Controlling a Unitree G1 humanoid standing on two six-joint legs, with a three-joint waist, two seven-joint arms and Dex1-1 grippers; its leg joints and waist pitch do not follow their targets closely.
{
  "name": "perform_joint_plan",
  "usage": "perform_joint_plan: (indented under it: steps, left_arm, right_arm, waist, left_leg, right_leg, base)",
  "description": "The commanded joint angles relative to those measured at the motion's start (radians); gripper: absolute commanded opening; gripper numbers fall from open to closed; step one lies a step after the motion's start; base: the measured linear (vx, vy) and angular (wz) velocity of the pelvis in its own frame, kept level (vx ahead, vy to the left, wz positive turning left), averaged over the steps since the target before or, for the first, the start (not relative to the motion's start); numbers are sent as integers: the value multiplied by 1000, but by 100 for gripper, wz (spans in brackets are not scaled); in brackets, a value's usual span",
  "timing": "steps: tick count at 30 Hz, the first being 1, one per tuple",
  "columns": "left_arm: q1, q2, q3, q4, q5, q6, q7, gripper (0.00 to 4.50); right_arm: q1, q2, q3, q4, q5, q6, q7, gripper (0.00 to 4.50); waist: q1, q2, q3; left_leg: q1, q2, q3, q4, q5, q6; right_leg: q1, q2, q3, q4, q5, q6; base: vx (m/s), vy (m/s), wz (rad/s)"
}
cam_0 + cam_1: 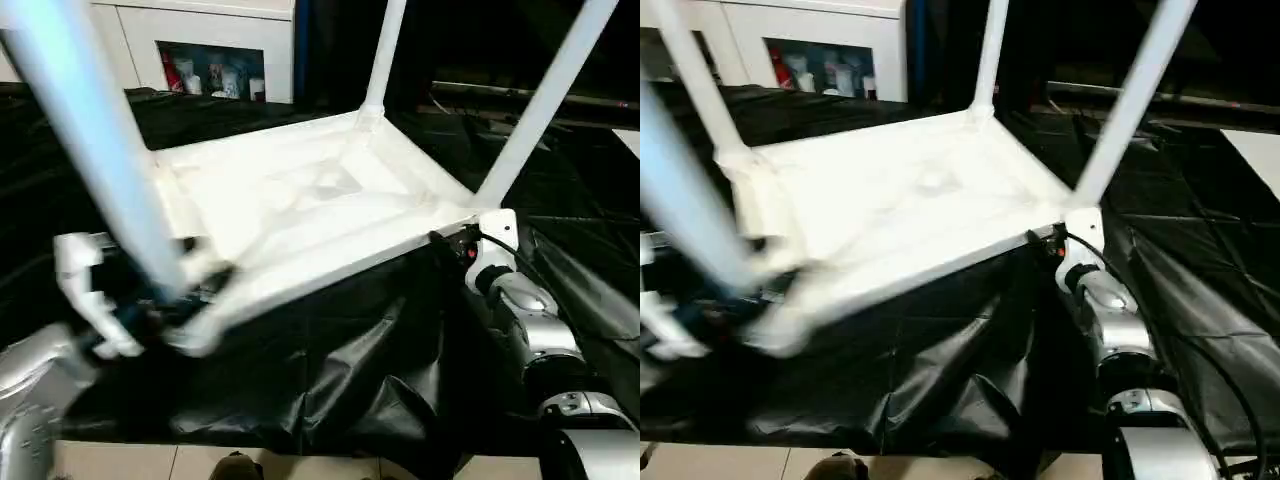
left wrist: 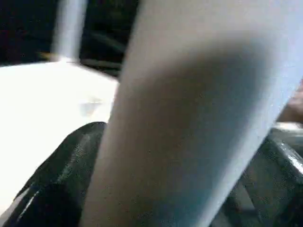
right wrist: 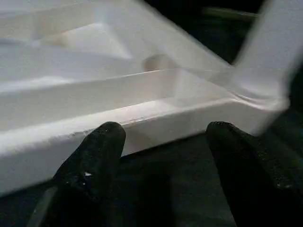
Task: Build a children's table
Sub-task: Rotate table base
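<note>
Children's table (image 1: 890,200) lies upside down on the bench, which is draped in black sheeting (image 1: 330,370), its ribbed underside facing up. Four white legs stand up from its corners: counting from the left, one near leg (image 1: 90,140) by the left gripper (image 1: 140,300), one far leg (image 1: 695,85), another far leg (image 1: 385,55) and one near leg (image 1: 545,100) on the right. The left gripper's two fingers are spread wide on either side of that near left leg, one dark finger (image 2: 61,184) just beside it. The right gripper (image 3: 163,156) sits just beside the tabletop's near right corner, its two black fingers (image 3: 94,158) parted below the rim; I cannot tell whether they touch it. One white cabinet (image 1: 215,45) with a glass door stands behind.
</note>
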Motion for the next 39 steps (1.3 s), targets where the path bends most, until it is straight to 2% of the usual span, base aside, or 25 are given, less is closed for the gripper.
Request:
perform_joint_plan:
  steps: [1, 3, 4, 6, 8, 13, 16, 19, 20, 22, 23, 25, 26, 28, 32, 37, 39]
  left_arm:
    - [-22, 4, -45, -46, -41, 30, -27, 449]
    - [-40, 0, -63, -51, -50, 45, -25, 449]
    - [-67, -10, -94, -55, -57, 60, -24, 449]
    - [-81, -14, -113, -59, -64, 71, -26, 449]
    - [-112, -31, -159, -66, -75, 88, -27, 449]
    - [-157, -71, -225, -63, -81, 99, -17, 449]
    - [-176, -86, -266, -51, -65, 98, -16, 449]
    - [-191, -100, -285, -33, -50, 92, -12, 449]
    - [-191, -100, -285, -33, -50, 92, -12, 449]
    - [-207, -109, -300, -18, -42, 88, -10, 449]
    - [-229, -130, -314, 2, -38, 80, -12, 449]
    - [-238, -139, -322, 10, -35, 76, -11, 449]
    - [-253, -155, -338, 25, -28, 67, -8, 449]
    - [-261, -165, -349, 33, -23, 60, -7, 449]
    - [-277, -195, -385, 53, -8, 45, -8, 449]
    - [-289, -233, -414, 75, 14, 24, -3, 449]
    - [-302, -253, -423, 114, 66, -24, 24, 449]
  right_arm:
    - [14, -2, -31, -32, -8, 30, -69, 314]
    - [16, 4, -23, -28, -17, 54, -91, 314]
    - [12, 17, 8, -9, -32, 78, -85, 314]
    - [5, 25, 27, 14, -41, 82, -73, 314]
    - [-23, 52, 54, 75, -47, 74, -27, 314]
    - [-63, 104, 89, 113, -58, 60, 50, 314]
    - [-89, 139, 111, 118, -67, 57, 75, 314]
    - [-101, 164, 129, 122, -67, 58, 103, 314]
    - [-101, 164, 129, 122, -67, 58, 103, 314]
    - [-106, 185, 145, 129, -69, 47, 132, 314]
    - [-106, 219, 164, 130, -69, 36, 172, 314]
    - [-105, 234, 172, 127, -72, 31, 187, 314]
    - [-103, 256, 188, 123, -82, 27, 204, 314]
    - [-104, 267, 195, 122, -89, 26, 206, 314]
    - [-113, 280, 201, 131, -99, 22, 207, 314]
    - [-124, 286, 202, 144, -107, 14, 218, 314]
    - [-128, 287, 202, 149, -114, 9, 222, 314]
  waist:
    - [-9, 6, -57]
    - [-13, 4, -59]
    - [-15, 4, -59]
    - [-18, 4, -62]
    - [-24, 6, -64]
    - [-35, 8, -67]
    - [-43, 4, -71]
    - [-53, 0, -72]
    - [-52, 2, -72]
    - [-53, 0, -73]
    - [-56, -4, -75]
    - [-59, -1, -75]
    - [-61, -5, -76]
    - [-67, -3, -77]
    - [-67, -4, -79]
    - [-66, -10, -81]
    - [-66, -11, -81]
  left_leg:
    - [10, 15, -1, -78, -232, -21]
    - [10, 14, 0, -75, -228, -25]
    - [9, 12, 1, -75, -226, -26]
    - [8, 12, 1, -73, -214, -27]
    - [7, 13, 1, -73, -216, -30]
    - [5, 15, 0, -71, -197, -28]
    - [2, 14, -1, -69, -182, -26]
    - [-6, 14, -3, -69, -160, -24]
    - [-4, 14, -3, -68, -159, -25]
    - [2, 15, -2, -66, -156, -20]
    - [0, 15, -1, -65, -147, -15]
    - [0, 16, -2, -66, -144, -13]
    - [0, 17, -2, -66, -144, -13]
    - [2, 18, -3, -66, -145, -14]
    - [7, 19, -1, -64, -132, -6]
    - [4, 18, 0, -61, -119, 4]
    - [4, 18, -1, -61, -120, 6]
  right_leg:
    - [41, -42, 49, -69, -169, -156]
    - [41, -41, 49, -71, -174, -139]
    - [41, -40, 50, -72, -178, -132]
    - [42, -41, 50, -71, -171, -130]
    - [42, -41, 50, -70, -164, -140]
    - [47, -41, 49, -63, -114, -164]
    - [52, -44, 49, -62, -107, -165]
    - [59, -46, 50, -62, -118, -162]
    - [57, -45, 51, -63, -120, -161]
    - [54, -44, 53, -62, -108, -170]
    - [56, -45, 53, -61, -100, -176]
    - [56, -45, 53, -62, -100, -181]
    - [57, -45, 53, -62, -98, -182]
    - [56, -46, 53, -60, -92, -189]
    - [54, -45, 54, -57, -59, -202]
    - [58, -45, 54, -55, -36, -209]
    - [59, -47, 54, -57, -45, -205]
  base:
    - [0, 0, 0]
    - [0, 0, 0]
    - [0, 0, 0]
    - [0, 0, 0]
    - [0, 0, 0]
    - [0, 0, 0]
    - [0, 0, 0]
    - [0, 0, 0]
    - [0, 0, 0]
    - [0, 0, 0]
    - [0, 0, 0]
    - [0, 0, 0]
    - [0, 0, 0]
    - [0, 0, 0]
    - [0, 0, 0]
    - [0, 0, 0]
    - [0, 0, 0]
